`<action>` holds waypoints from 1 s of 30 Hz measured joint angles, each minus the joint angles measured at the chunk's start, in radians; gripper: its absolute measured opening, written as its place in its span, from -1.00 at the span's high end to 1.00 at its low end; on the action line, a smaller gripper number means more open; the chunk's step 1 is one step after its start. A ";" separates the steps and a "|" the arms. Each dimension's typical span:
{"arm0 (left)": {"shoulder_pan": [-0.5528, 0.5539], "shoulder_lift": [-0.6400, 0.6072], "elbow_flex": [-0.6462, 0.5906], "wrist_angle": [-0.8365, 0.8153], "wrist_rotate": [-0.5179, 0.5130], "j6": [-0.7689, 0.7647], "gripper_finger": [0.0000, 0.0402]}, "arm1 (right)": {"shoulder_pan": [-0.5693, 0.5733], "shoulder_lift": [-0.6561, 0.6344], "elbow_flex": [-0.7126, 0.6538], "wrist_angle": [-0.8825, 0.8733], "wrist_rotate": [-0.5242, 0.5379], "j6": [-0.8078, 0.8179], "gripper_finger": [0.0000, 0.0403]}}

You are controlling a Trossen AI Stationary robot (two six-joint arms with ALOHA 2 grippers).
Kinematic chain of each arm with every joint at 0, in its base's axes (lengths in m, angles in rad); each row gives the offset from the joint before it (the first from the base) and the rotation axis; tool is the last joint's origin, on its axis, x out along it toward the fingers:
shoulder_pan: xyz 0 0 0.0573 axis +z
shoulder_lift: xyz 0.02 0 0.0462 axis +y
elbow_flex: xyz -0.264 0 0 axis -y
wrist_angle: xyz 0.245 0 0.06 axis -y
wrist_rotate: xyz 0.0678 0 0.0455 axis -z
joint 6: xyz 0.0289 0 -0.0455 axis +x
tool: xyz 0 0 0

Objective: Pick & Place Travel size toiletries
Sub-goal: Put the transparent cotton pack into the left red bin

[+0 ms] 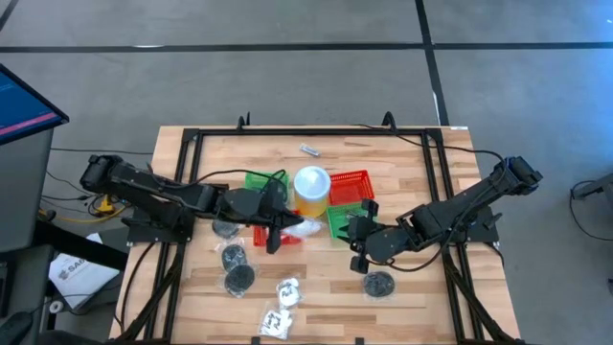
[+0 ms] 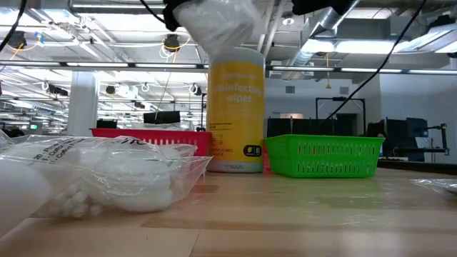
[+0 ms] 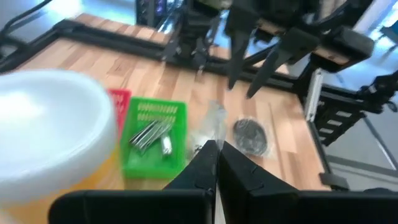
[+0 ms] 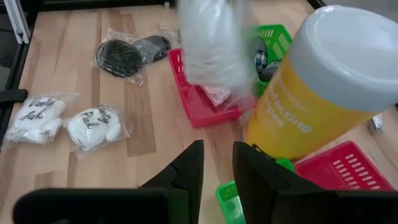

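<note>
My left gripper is shut on a clear bag of white pieces, which hangs over a red mesh basket beside the yellow cup with white lid. My right gripper stands open just right of it, near a green basket, with nothing between its fingers. That green basket holds small silvery metal pieces. Dark round pieces in clear bags and white pieces in printed packets lie flat on the table's near part. My left gripper pinches the clear bag's upper edge between its two fingers. The fingers come from the table's left, slanting a little downward. The bag hangs below them, lifted clear above the red basket; how many layers are in the pinch does not show.
A second red basket and a second green basket stand on either side of the cup. One dark round piece in a bag lies near my right gripper. A small silvery piece lies at the far middle. A black frame rims the table.
</note>
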 joint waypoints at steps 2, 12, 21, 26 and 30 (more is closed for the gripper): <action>0.000 -0.017 0.000 -0.055 -0.006 -0.012 1.00 | 0.000 0.000 0.000 -0.002 0.000 0.001 0.62; -0.006 -0.020 -0.001 -0.203 -0.060 -0.023 1.00 | 0.000 0.000 0.000 -0.007 -0.001 0.010 0.62; -0.006 -0.020 -0.001 -0.325 -0.071 -0.033 1.00 | 0.000 0.000 0.000 -0.007 -0.001 0.010 0.62; -0.006 -0.020 -0.001 -0.346 -0.077 -0.033 1.00 | 0.000 0.000 0.000 -0.007 -0.001 0.010 0.62; -0.002 -0.019 -0.034 -0.349 -0.077 -0.033 1.00 | 0.000 0.000 0.000 -0.007 -0.004 0.011 0.62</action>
